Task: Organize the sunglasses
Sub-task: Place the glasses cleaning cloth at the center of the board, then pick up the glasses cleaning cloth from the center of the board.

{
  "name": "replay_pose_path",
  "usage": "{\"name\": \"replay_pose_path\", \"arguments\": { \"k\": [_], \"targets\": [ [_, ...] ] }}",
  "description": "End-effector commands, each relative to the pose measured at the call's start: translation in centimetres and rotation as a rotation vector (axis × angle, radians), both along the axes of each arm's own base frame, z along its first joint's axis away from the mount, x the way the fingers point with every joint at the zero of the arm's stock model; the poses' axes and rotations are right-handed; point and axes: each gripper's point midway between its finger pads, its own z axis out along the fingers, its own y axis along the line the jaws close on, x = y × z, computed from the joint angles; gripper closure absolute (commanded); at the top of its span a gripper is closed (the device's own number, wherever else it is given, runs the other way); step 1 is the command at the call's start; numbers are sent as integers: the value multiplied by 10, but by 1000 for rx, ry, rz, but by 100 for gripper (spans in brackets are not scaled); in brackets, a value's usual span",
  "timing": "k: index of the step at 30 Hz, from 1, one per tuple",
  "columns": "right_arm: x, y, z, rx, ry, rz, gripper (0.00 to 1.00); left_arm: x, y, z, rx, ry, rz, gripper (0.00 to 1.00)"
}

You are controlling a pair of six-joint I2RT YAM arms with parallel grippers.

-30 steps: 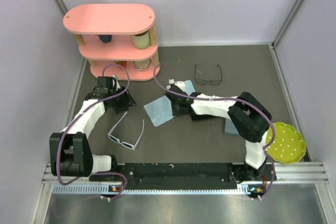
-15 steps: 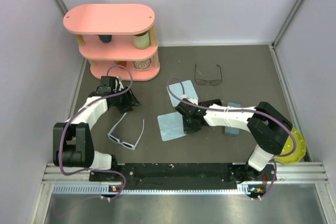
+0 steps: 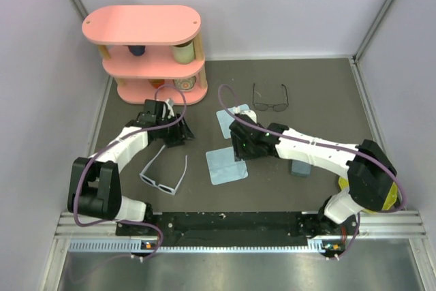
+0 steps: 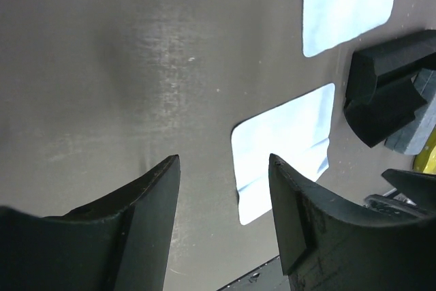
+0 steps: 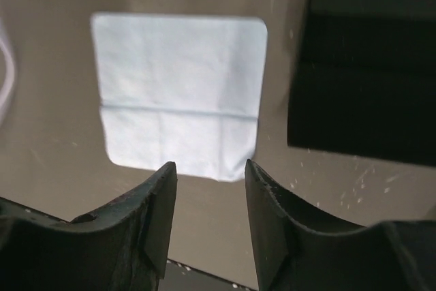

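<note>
Sunglasses (image 3: 163,177) with a white frame are seen lying on the table (image 3: 320,93) beside the left arm, temples unfolded; the wire-framed pair (image 3: 270,102) is set well apart toward the far side. The left gripper (image 4: 221,168) is held partly open and empty above bare table. The right gripper (image 5: 208,172) is likewise parted, nothing gripped, above a light blue cloth (image 5: 180,93)

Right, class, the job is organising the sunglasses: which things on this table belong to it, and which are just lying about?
Belong to the job:
white-framed sunglasses
wire-framed sunglasses
near light blue cloth

Just lying about:
far light blue cloth
grey-blue case
black case
pink shelf
yellow plate
</note>
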Motion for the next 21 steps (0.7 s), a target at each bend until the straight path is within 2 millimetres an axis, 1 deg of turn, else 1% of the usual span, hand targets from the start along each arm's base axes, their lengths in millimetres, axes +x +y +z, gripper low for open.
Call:
{"name": "replay_pose_path", "arguments": {
  "k": [1,2,4,5,6,8,10,11,12,14,17,21],
  "targets": [
    [37,23,33,55,-142,95,57,4,-21,16,-23,-80,-50,41],
    [44,26,31,58,-146,102,58,-1,-31,12,-14,-71,-78,41],
    [54,27,27,53,-153,105,62,-2,-38,7,8,-60,-95,41],
    [62,24,25,51,-153,86,64,-7,-45,-2,17,-35,-119,43],
    [67,22,15,33,-140,82,65,-7,-49,-5,25,-28,-124,44],
    [74,24,8,41,-144,82,67,-11,-56,-18,48,4,-145,47],
    [77,25,-3,32,-130,100,69,-13,-61,-26,61,14,-159,51],
    [79,28,-4,39,-133,109,72,-13,-61,-32,71,27,-157,53],
    [78,31,-12,43,-112,120,73,-14,-62,-35,70,32,-153,53],
    [79,33,-18,51,-103,122,73,-13,-68,-40,54,32,-162,54],
    [78,30,-32,44,-77,110,74,-14,-72,-48,54,60,-156,56],
    [76,26,-44,35,-68,109,74,-14,-71,-55,62,93,-128,57]
  ]
}}
